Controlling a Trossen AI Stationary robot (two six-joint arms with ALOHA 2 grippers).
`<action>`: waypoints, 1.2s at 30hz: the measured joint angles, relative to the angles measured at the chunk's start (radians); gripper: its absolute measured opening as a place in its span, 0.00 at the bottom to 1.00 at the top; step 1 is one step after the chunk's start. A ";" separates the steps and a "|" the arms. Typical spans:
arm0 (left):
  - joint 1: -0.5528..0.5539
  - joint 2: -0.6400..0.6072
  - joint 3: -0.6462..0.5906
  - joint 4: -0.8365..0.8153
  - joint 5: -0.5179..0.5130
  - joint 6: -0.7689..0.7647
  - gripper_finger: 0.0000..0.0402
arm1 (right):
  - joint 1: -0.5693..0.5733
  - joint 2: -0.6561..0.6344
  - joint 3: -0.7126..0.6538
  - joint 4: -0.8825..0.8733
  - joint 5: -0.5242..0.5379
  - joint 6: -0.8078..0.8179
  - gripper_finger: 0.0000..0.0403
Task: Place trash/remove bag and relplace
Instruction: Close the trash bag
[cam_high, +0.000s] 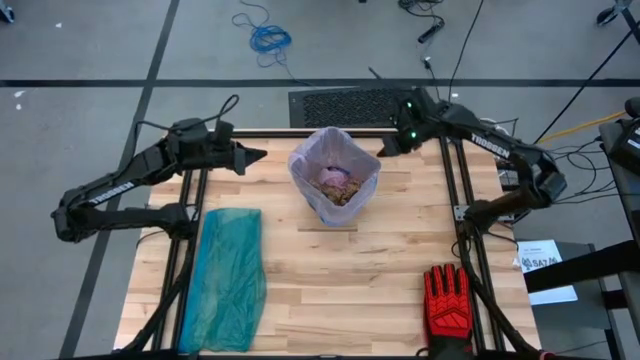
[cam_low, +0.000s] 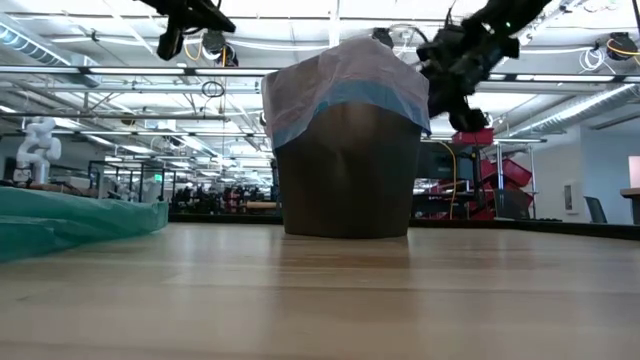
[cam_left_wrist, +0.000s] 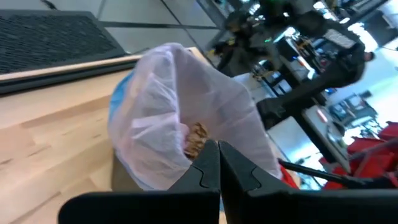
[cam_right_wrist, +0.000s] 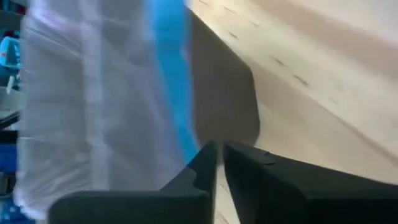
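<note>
**Now for the liner: both arms set to lift it off the bin**

Now, from the left: the translucent teal-green plastic bag lies flat on the light wooden worktop, untouched, so I read the step in hand as freeing the old liner first. My left gripper hovers just beside the bin's left rim, apart from it, arm stretched in from the left edge with the wrist level. Its fingers are pressed together and hold nothing.

In the middle stands the dark bin, dressed in the thin pinkish-lavender plastic liner with a blue drawstring rim. The crumpled brown paper trash already sits inside it.

My right gripper sits close to the liner's right rim, arm folded back and angled down. Its fingers are nearly together; I see no plastic between them in the wrist view, so it holds nothing, as far as I can tell.

To do this well, I would open each gripper, pinch the blue hem on opposite sides, and raise evenly, slowly, so the thin film neither tears nor tips the bin.

A red-and-black work glove lies far right.
</note>
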 joint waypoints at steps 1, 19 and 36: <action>0.005 0.000 0.006 -0.002 0.020 -0.001 0.00 | 0.000 -0.006 -0.033 0.025 -0.008 0.014 0.08; 0.043 0.001 0.031 -0.001 0.088 -0.052 0.00 | 0.016 -0.011 -0.343 0.585 -0.118 0.338 0.32; 0.043 0.001 0.031 0.036 0.086 -0.051 0.00 | 0.085 -0.181 -0.342 0.851 0.061 0.409 0.00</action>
